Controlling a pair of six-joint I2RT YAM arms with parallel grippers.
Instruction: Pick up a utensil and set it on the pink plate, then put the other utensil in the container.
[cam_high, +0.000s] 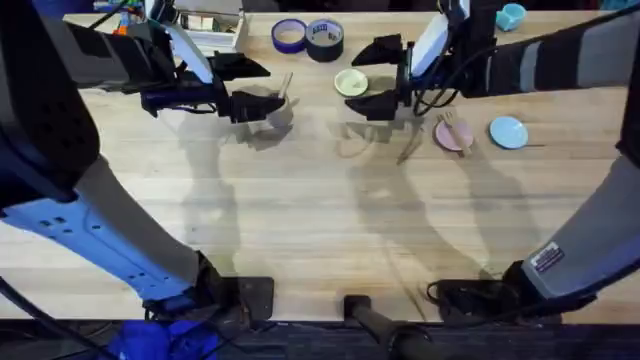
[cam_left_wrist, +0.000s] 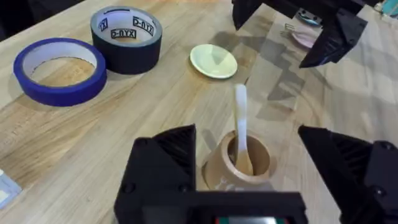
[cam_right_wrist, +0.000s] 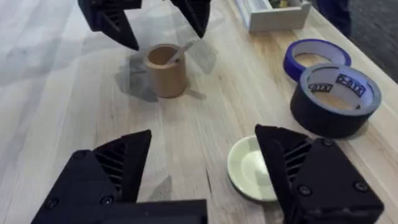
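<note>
Worktop (cam_high: 320, 220): we see pale wooden planks filling the overhead view, with both arm bases at the bottom edge.
Left gripper (cam_high: 262, 90): upper left of the overhead view, jaws spread wide, hanging just above the container and holding nothing.
Container (cam_high: 272, 112): a short tan cup standing upright, upper left of centre overhead; in the left wrist view (cam_left_wrist: 239, 167) it sits between the open fingers.
Spoon (cam_left_wrist: 241, 134): inside the container, bowl end down, handle leaning out over the rim; the right wrist view (cam_right_wrist: 176, 54) shows it too.
Right gripper (cam_high: 385, 75): upper middle of the overhead view, jaws wide and empty, just right of the yellow-green plate.
Pink plate (cam_high: 453, 134): upper right of the overhead view, just right of the right gripper.
Fork (cam_high: 455, 128): we see it lying across the pink plate.
Yellow-green plate (cam_high: 351, 83): between the two grippers, bare.
Light blue plate (cam_high: 509, 132): just right of the pink plate.
Tape rolls: a blue roll (cam_high: 289, 35) and a black roll (cam_high: 325, 38) lie side by side at the top centre.
</note>
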